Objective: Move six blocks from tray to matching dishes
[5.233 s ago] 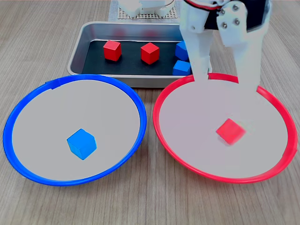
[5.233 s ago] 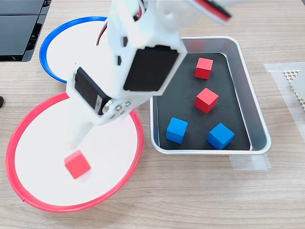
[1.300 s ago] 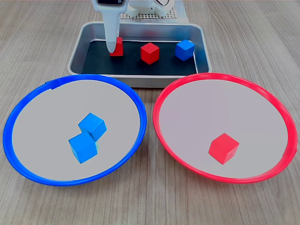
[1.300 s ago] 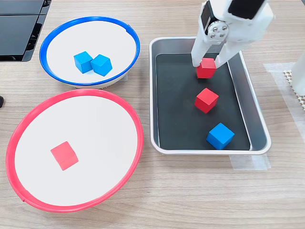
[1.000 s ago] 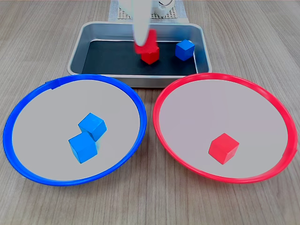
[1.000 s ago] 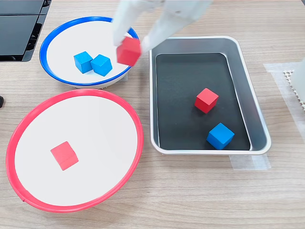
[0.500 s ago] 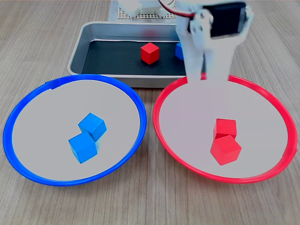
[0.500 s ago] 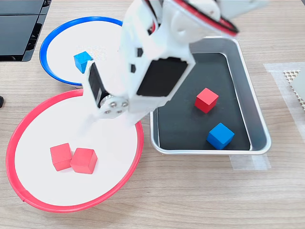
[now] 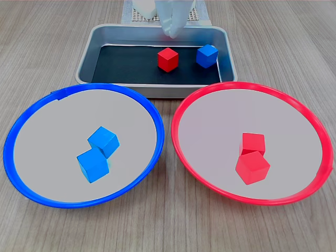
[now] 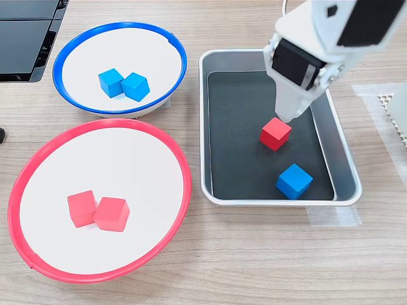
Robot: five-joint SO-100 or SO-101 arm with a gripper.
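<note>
The silver tray (image 9: 86,58) (image 10: 343,159) holds one red block (image 9: 168,59) (image 10: 275,133) and one blue block (image 9: 207,55) (image 10: 294,180). In the blue-rimmed dish (image 9: 31,121) (image 10: 70,47) lie two blue blocks (image 9: 103,142) (image 9: 93,166), touching. Two red blocks (image 9: 253,144) (image 9: 252,168) rest side by side in the red-rimmed dish (image 9: 184,105) (image 10: 25,171). My gripper (image 9: 171,31) (image 10: 291,115) hangs over the tray, its tip just above the red block's far edge and holding nothing. It is blurred in the first exterior view, so the jaw gap does not show.
The arm's white base and a mesh pad (image 9: 157,16) stand behind the tray. A black device (image 10: 25,38) lies at the second exterior view's top left. Tape (image 10: 331,216) sits at the tray's near edge, and bare wood table surrounds the dishes.
The arm swung from above the red dish back over the tray, leaving the second red block in the red dish. Its tip now hovers by the tray's red block.
</note>
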